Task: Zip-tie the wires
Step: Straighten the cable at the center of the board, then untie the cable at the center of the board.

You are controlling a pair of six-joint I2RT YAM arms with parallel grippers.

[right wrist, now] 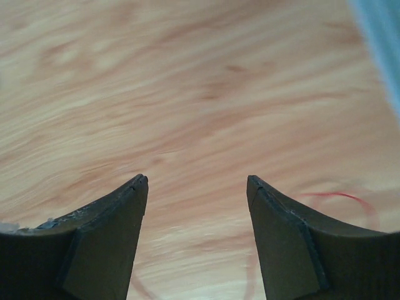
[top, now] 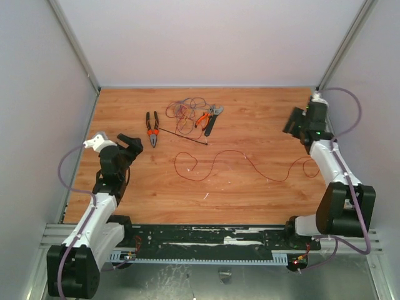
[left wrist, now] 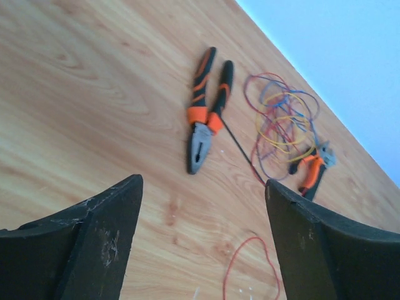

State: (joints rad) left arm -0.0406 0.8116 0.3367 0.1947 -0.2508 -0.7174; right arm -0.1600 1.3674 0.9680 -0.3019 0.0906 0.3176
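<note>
The left gripper (left wrist: 203, 181) hangs over bare wood at the left side of the table (top: 262, 106), jaws spread wide, nothing between them; the right gripper (right wrist: 197, 179), at the far right, is likewise parted and empty; beyond the left one lie the orange-handled pliers (left wrist: 204, 119); the zip tie (left wrist: 240, 150) lies flat, slanting rightward from them; the wires (left wrist: 281, 125) tangle just beyond it, far centre; one long red strand (top: 244, 164) snakes rightward, nearer.
</note>
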